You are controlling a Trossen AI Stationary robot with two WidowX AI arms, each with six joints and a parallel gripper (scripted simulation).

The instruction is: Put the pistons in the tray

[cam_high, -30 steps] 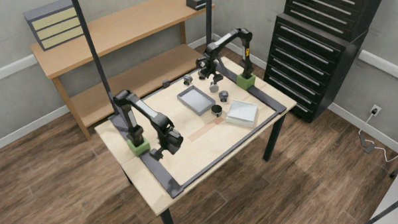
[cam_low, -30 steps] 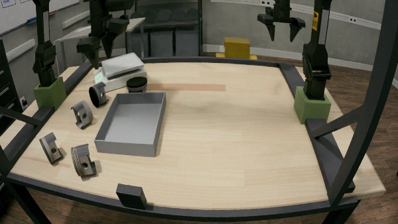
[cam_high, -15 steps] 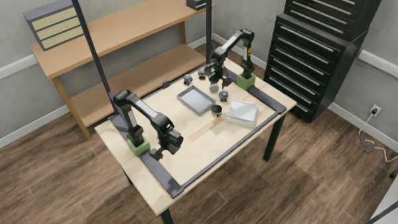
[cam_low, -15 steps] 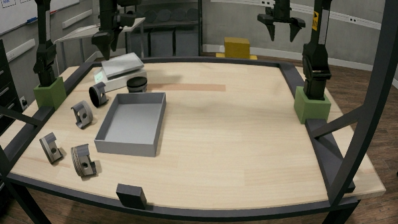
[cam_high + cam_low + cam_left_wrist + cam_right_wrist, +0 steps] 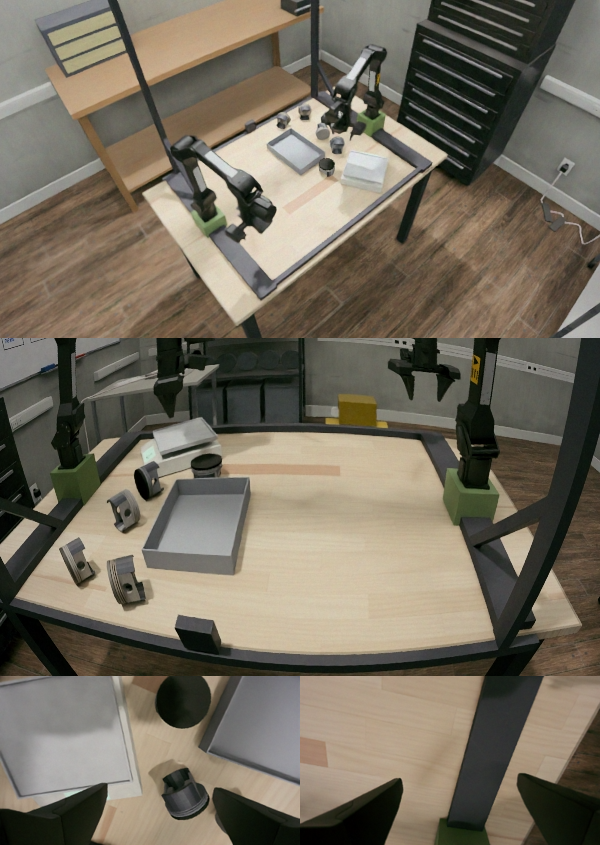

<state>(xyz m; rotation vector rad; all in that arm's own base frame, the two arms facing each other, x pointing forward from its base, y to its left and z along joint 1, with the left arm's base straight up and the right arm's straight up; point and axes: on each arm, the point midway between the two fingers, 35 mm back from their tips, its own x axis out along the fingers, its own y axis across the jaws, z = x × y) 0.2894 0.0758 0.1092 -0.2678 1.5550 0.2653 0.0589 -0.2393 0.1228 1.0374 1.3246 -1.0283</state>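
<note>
Grey walls, brown wood-plank floor, black drawer cabinet (image 5: 462, 95), wooden shelf bench (image 5: 200, 45) (yellow-fronted drawers (image 5: 87, 42) on top)

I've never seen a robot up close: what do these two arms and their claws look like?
Both arms are black and jointed, with pale strips along some segments and a yellow marking on at least one. Each stands on a green block. The left claw and right claw each have two dark, tapering fingers.

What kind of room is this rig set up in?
Probably a workshop or a robotics lab: a tall black drawer cabinet stands by the wall, a wooden workbench runs along another, and the table between them carries two robot arms, metal pistons and a weighing scale.
</note>
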